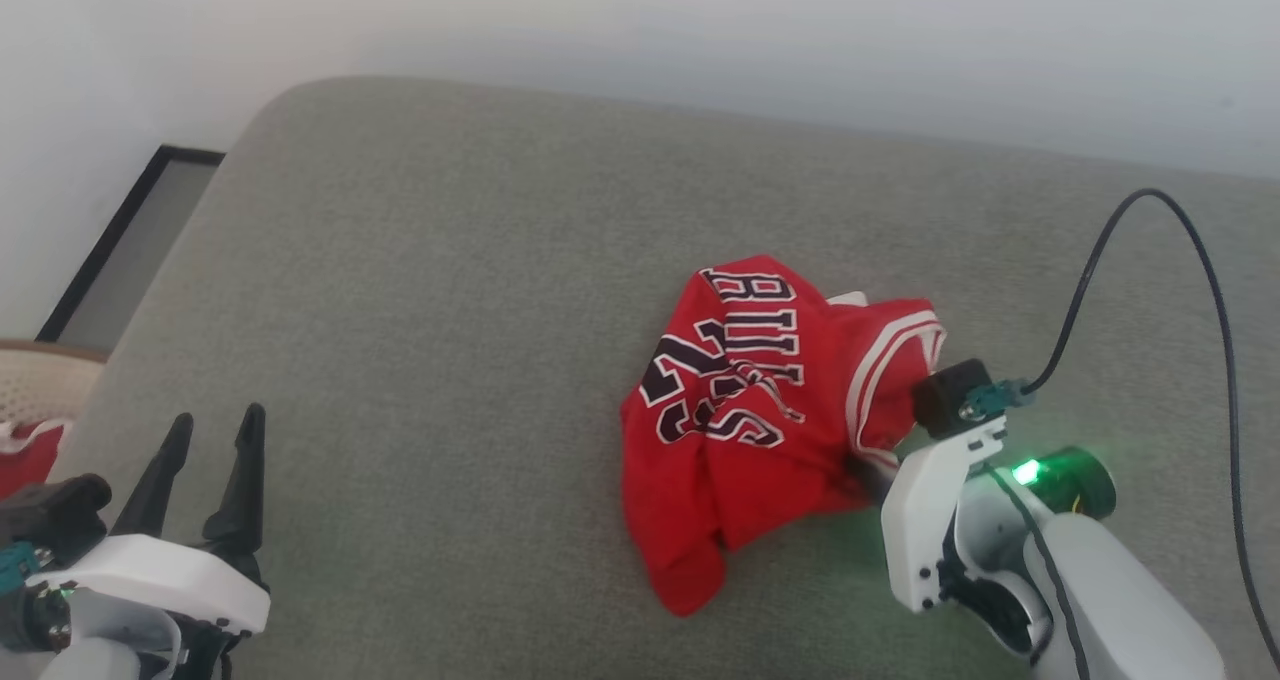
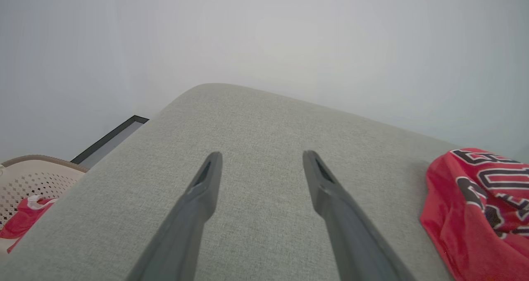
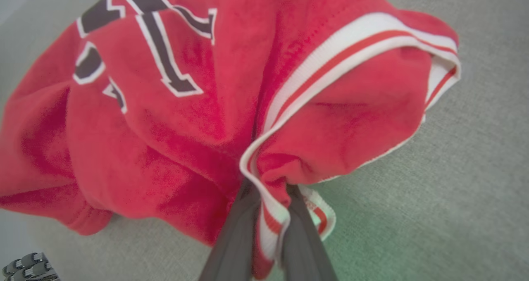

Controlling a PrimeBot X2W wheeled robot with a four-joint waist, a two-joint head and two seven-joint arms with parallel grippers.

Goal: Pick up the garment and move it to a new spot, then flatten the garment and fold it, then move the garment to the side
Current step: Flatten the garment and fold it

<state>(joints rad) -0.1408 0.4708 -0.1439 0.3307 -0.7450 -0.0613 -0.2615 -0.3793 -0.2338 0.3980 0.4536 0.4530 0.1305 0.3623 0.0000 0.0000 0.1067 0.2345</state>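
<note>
1 big grey cushion (image 1: 450, 210) carries everything here. On it the garment (image 1: 740, 410) lies crumpled, right of centre in the head view. Its long axis runs roughly from the far side down toward the robot, lettering up.

We read the right gripper (image 3: 270, 192) as the nearer one. It meets the bundle from the robot's right, and its 2 fingers are pinched narrow on the striped trim (image 3: 330, 62), with a fold of red-and-white hem squeezed between them. So the garment lies ahead and left of that hand, most of its bulk trailing toward the cushion's middle.

The left gripper (image 1: 219, 415) sits well apart at lower left, fingers spread wide with nothing in them; the garment is off to its right.

We judge this to be the pick-up step: grip made, lift not yet done. The move likely needs a low pull across the cushion, mainly back toward the robot. With a 1-edge grip, the rest may drag.
</note>
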